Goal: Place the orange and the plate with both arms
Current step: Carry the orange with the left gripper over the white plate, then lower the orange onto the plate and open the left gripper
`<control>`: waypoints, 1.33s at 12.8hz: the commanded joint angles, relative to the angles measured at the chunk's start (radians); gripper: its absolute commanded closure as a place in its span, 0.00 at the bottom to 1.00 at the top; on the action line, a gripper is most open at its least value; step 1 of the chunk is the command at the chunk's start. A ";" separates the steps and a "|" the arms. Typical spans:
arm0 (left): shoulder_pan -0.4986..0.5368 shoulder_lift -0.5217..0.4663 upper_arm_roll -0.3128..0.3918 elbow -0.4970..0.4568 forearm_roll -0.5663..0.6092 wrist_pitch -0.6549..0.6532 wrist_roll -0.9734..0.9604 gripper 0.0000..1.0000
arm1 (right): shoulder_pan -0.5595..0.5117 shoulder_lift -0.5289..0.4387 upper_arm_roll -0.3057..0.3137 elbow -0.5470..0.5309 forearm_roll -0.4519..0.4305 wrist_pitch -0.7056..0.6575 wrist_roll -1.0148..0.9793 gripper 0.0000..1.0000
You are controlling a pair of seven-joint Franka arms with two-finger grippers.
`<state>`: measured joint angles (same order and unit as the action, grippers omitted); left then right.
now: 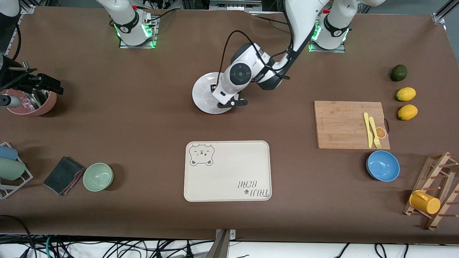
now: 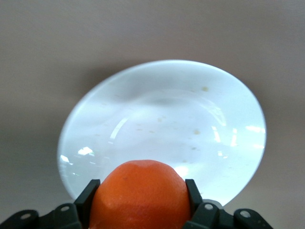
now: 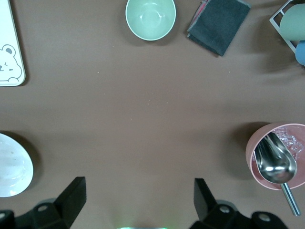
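Observation:
The white plate (image 1: 202, 94) lies on the table between the two arm bases, farther from the front camera than the bear tray. My left gripper (image 1: 228, 103) is over the plate's edge and is shut on the orange (image 2: 140, 195), which is held between both fingers just above the plate (image 2: 162, 114). The gripper hides the orange in the front view. My right gripper (image 3: 139, 198) is open and empty and waits high over bare table between the plate (image 3: 12, 167) and a pink bowl.
The beige bear tray (image 1: 227, 172) lies nearer the front camera than the plate. A cutting board (image 1: 340, 123) with yellow cutlery, two lemons (image 1: 406, 94), an avocado, a blue bowl (image 1: 382, 166) and a mug rack are at the left arm's end. A green bowl (image 1: 98, 176), a cloth and the pink bowl (image 1: 34, 102) with its scoop are at the right arm's end.

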<state>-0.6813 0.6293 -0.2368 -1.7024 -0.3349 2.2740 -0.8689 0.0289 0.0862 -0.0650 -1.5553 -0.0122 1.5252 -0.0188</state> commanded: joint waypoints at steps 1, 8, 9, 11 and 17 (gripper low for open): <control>-0.046 0.026 0.016 -0.022 -0.009 0.111 -0.064 0.92 | -0.009 0.001 0.004 0.011 0.015 -0.008 -0.009 0.00; -0.038 0.070 0.020 -0.008 -0.013 0.145 -0.073 0.01 | -0.007 0.001 0.002 0.011 0.015 -0.010 -0.009 0.00; -0.037 0.066 0.021 0.001 -0.015 0.144 -0.076 0.00 | -0.007 0.001 0.002 0.011 0.015 -0.011 -0.009 0.00; -0.011 0.047 0.022 0.027 -0.012 0.112 -0.094 0.00 | -0.009 0.001 0.002 0.011 0.015 -0.013 -0.009 0.00; 0.250 -0.002 0.027 0.235 0.007 -0.397 -0.015 0.00 | -0.006 -0.002 0.008 0.012 0.027 -0.036 0.005 0.00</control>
<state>-0.5248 0.6353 -0.2035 -1.5412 -0.3346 2.0434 -0.9370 0.0290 0.0862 -0.0648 -1.5552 -0.0053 1.5160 -0.0188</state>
